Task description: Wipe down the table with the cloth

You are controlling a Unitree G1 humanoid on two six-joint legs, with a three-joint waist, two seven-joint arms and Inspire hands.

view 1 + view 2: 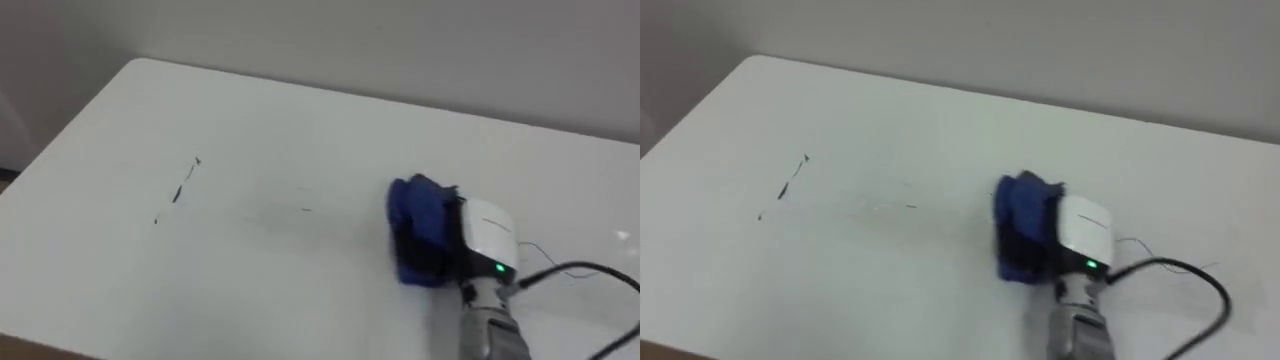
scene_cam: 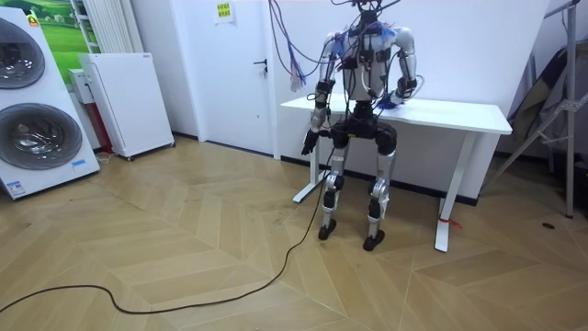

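Note:
A blue cloth (image 1: 420, 228) lies bunched on the white table (image 1: 250, 130), right of the middle. My right hand (image 1: 488, 238) rests on its right side, coming in from the lower right, and the cloth covers the front of the hand. Thin dark marks (image 1: 178, 192) streak the tabletop at the left, and a small faint mark (image 1: 305, 209) lies between them and the cloth. In the room view I stand at the table's long side with my right arm (image 2: 404, 90) on the top. My left hand (image 2: 307, 144) hangs by my hip below the table's edge.
The table (image 2: 459, 115) stands against a white wall. Its rounded far left corner (image 1: 140, 64) and near left edge show. A white cabinet (image 2: 129, 101) and a washing machine (image 2: 37, 129) stand at the room view's left, and a tripod (image 2: 560, 119) at its right.

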